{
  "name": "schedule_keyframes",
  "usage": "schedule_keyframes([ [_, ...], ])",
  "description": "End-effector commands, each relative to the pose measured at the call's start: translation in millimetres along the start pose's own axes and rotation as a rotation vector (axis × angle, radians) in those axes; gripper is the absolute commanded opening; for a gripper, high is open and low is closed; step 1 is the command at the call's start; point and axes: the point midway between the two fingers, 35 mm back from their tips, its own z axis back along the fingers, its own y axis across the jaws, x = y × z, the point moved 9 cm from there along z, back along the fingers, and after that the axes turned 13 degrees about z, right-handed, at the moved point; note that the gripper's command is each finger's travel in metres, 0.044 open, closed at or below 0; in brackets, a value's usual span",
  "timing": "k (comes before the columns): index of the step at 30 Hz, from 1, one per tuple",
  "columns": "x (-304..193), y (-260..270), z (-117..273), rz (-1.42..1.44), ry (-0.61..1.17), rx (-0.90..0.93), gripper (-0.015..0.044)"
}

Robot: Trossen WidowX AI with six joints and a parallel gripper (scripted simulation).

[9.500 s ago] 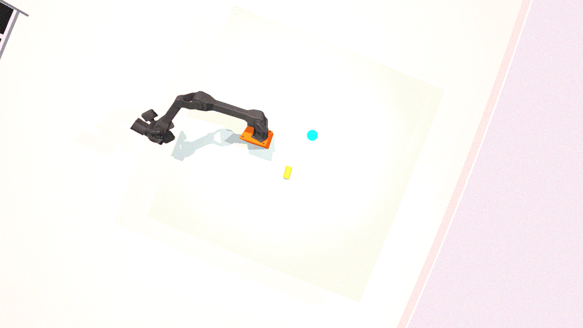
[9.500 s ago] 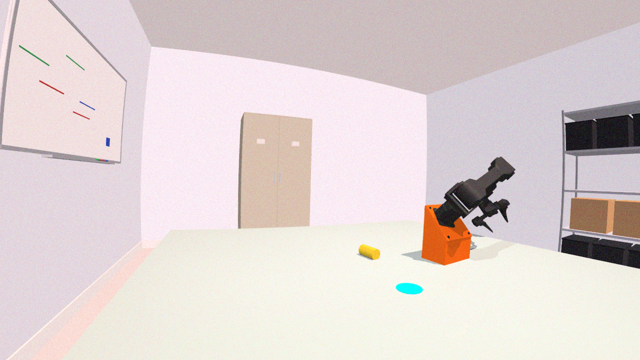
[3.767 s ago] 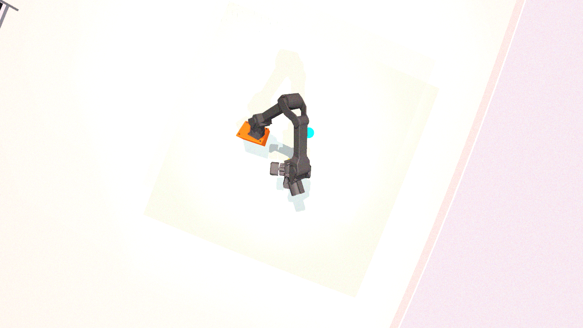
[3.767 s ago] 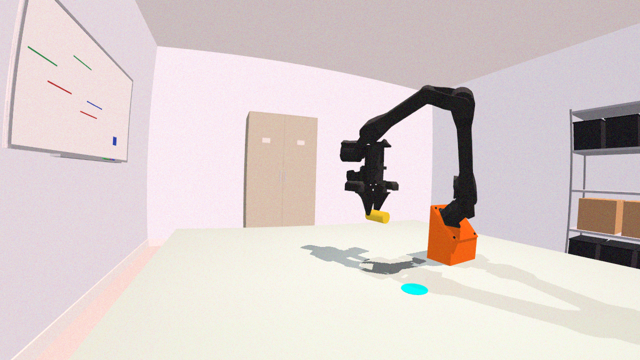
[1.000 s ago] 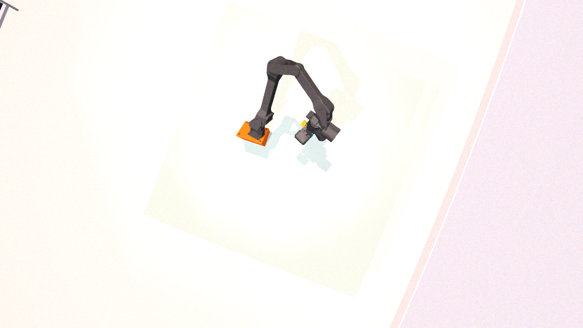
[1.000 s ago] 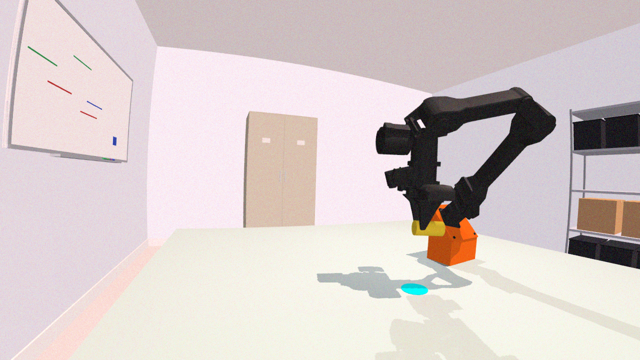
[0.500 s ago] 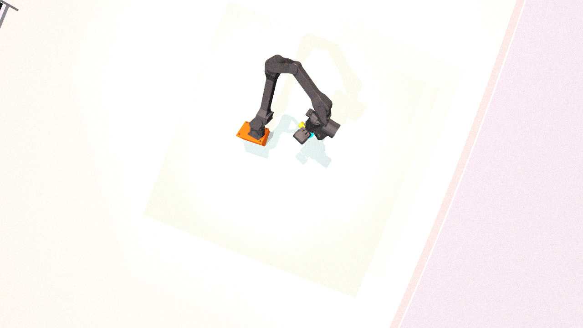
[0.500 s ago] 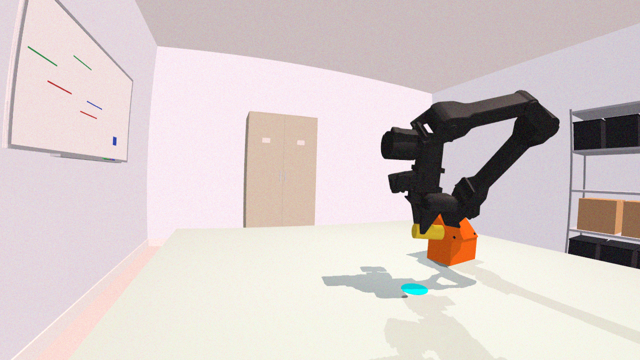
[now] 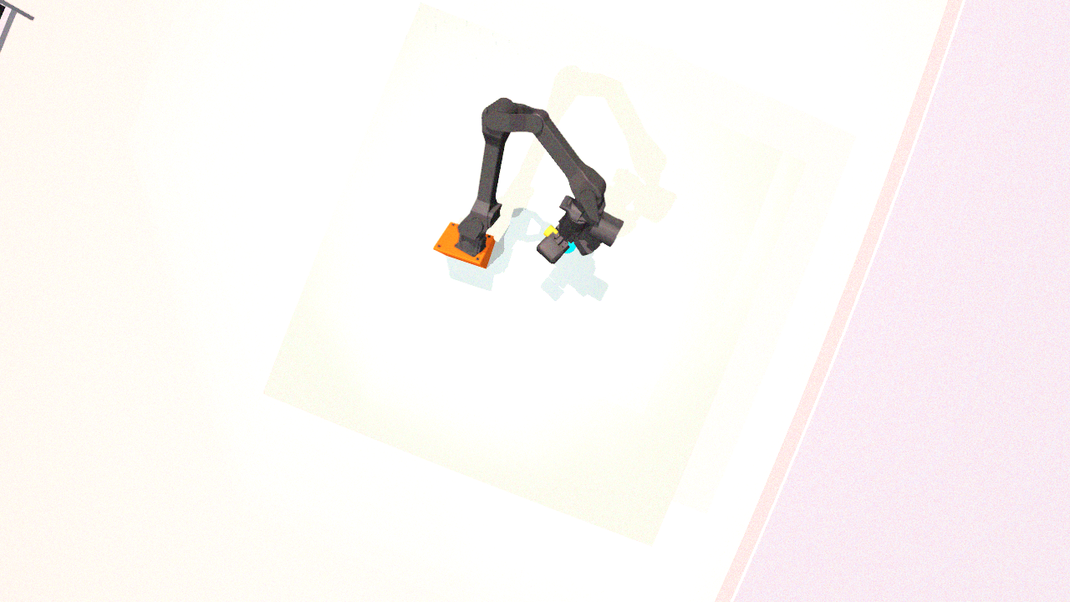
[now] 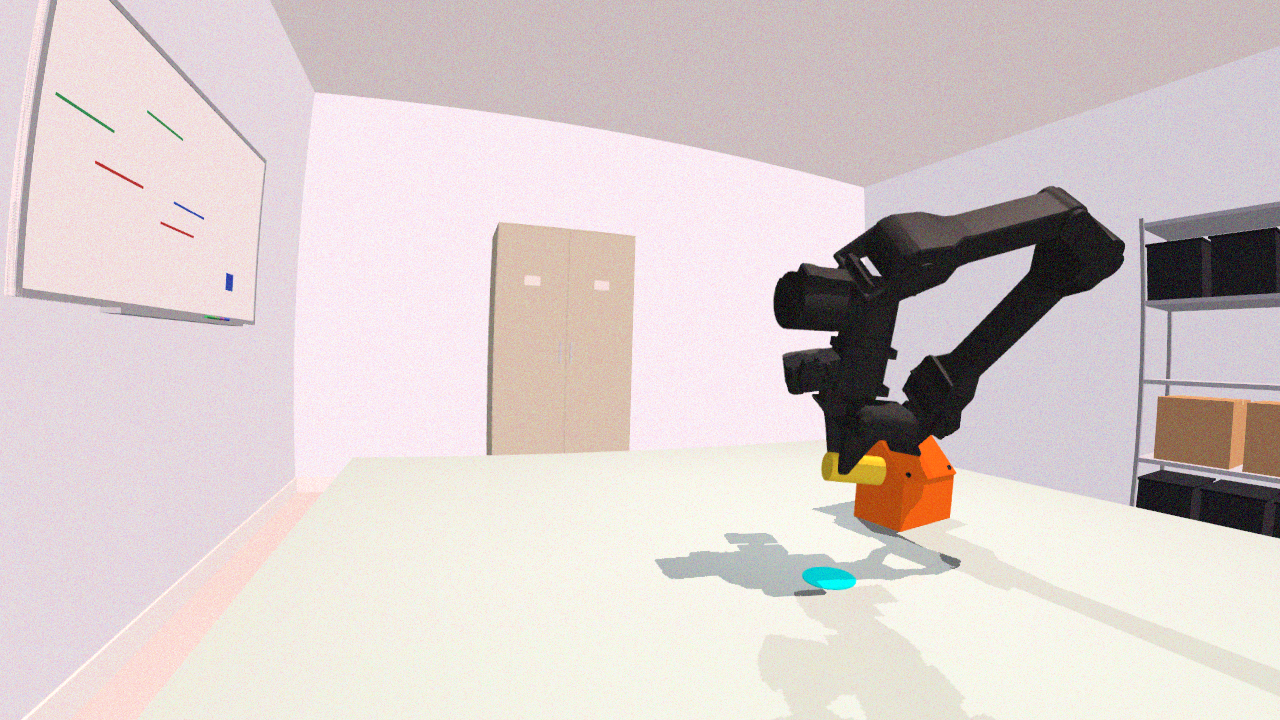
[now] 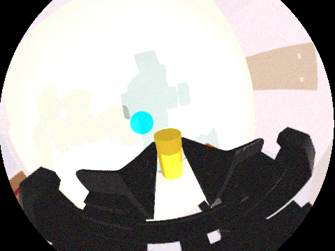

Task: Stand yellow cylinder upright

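Observation:
The yellow tall cylinder (image 9: 550, 231) (image 10: 865, 470) (image 11: 171, 165) lies roughly level in the air, above the table. My gripper (image 10: 844, 466) (image 11: 169, 142) points down and is shut on it, with one finger on each side in the wrist view. The cyan circle (image 9: 569, 248) (image 10: 829, 578) (image 11: 142, 123) lies flat on the table, below the held cylinder in the exterior view. The gripper and wrist partly cover both cylinder and circle in the top view. The circle shows whole in the wrist view, up and left of the cylinder.
The orange arm base (image 9: 456, 247) (image 10: 904, 497) stands on the pale table (image 9: 419, 374) (image 10: 402, 573), behind the cylinder in the exterior view. The arm's shadows fall across the table. A cabinet (image 10: 528, 358), a whiteboard (image 10: 134, 232) and shelves (image 10: 1244, 303) stand beyond the table.

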Motion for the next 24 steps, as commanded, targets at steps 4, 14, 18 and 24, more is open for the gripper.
schedule_keyframes([
  [4,-3.4,2.5,-2.7,0.005,-0.016,-0.042,0.0105],
  [14,-7.7,5.7,-7.9,0.011,-0.038,-0.104,0.0105],
  [18,-9.3,6.9,-9.9,0.013,-0.048,-0.128,0.0105],
  [24,-11.8,8.6,-12.8,0.016,-0.065,-0.162,0.0105],
])
